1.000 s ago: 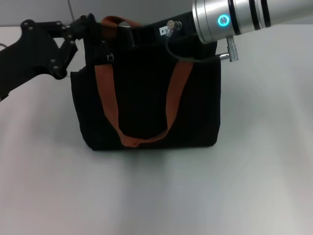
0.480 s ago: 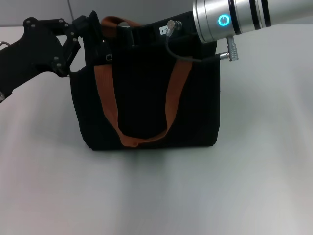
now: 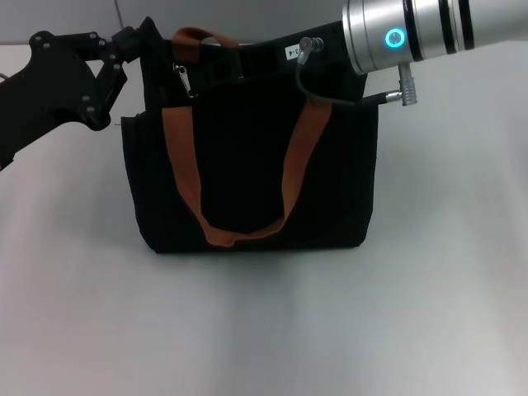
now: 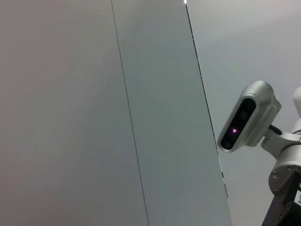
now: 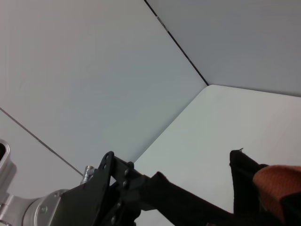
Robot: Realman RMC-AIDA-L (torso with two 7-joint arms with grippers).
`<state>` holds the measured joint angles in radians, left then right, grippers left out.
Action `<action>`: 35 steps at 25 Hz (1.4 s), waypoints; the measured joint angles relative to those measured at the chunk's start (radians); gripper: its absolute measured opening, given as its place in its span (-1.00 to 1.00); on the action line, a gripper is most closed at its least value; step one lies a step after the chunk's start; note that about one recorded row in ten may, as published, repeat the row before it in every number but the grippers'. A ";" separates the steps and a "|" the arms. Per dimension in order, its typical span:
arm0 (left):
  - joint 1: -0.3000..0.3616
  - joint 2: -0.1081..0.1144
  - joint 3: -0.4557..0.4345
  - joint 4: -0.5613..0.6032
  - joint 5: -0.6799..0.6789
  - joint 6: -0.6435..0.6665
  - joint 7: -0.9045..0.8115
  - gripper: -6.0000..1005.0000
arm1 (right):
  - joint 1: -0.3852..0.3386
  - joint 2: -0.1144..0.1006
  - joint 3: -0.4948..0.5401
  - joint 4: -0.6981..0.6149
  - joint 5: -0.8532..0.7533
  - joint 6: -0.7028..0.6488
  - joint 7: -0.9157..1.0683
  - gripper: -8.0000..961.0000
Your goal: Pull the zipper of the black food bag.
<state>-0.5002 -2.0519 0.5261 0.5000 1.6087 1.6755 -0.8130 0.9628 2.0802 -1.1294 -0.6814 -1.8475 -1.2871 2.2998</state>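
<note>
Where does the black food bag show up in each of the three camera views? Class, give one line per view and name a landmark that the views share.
Head view: the black food bag stands upright in the upper middle of the picture, orange straps facing the camera.
Left wrist view: not in it; only wall panels and a silver camera unit show.
Right wrist view: only a black corner with a bit of orange strap, at the lower right edge.
Shared landmark: the left gripper, also seen in the right wrist view.
</note>
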 joint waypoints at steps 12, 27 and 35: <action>0.005 0.001 0.000 -0.003 -0.015 0.011 -0.001 -0.98 | -0.001 0.000 -0.048 -0.015 -0.011 0.045 0.012 -0.99; 0.004 0.003 -0.002 -0.002 -0.026 0.009 -0.018 -0.98 | -0.044 0.001 -0.067 -0.102 0.015 0.027 0.036 -0.98; 0.005 0.002 -0.002 -0.005 -0.026 0.008 -0.023 -0.98 | -0.028 0.002 -0.077 -0.096 0.017 0.035 0.036 -0.45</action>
<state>-0.4954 -2.0496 0.5245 0.4950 1.5829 1.6838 -0.8356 0.9353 2.0821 -1.2066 -0.7776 -1.8306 -1.2523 2.3362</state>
